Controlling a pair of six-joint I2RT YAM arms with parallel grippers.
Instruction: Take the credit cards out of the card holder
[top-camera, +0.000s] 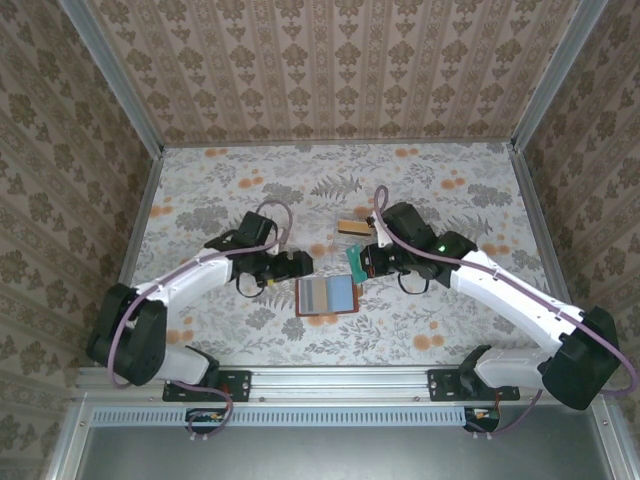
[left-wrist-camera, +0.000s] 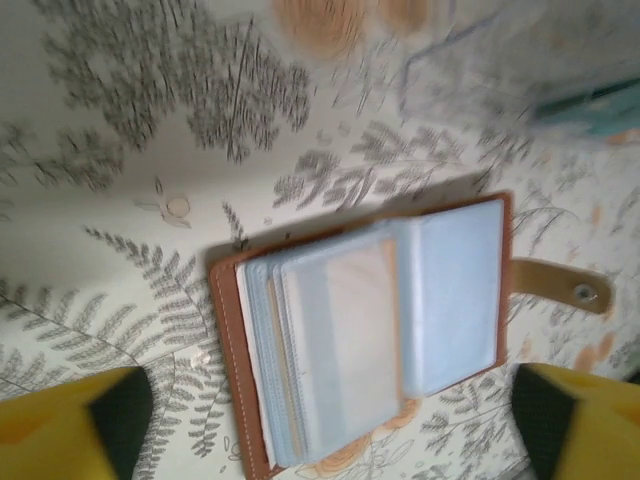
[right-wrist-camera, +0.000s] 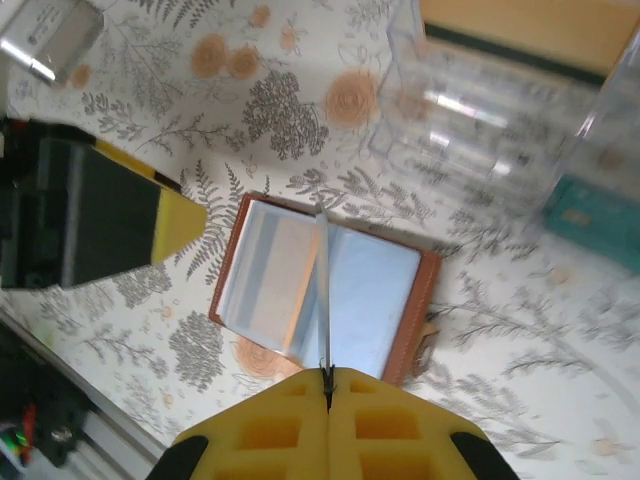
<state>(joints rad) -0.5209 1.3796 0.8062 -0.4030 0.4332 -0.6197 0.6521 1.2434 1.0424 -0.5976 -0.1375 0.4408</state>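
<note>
Card holder open flat on floral table, blue-grey lining up, tan card showing in one pocket, snap strap sticking out one side. Left gripper by holder's far-left corner, fingers spread wide, nothing between them. Right gripper by holder's far-right corner, pads pressed together on thin teal card (seen edge-on, standing over holder's fold; contact with pockets unclear). Clear tray beyond holder, apart from it.

The left hand gapes wide; the right hand pinches a thin teal credit card edge-on.
</note>
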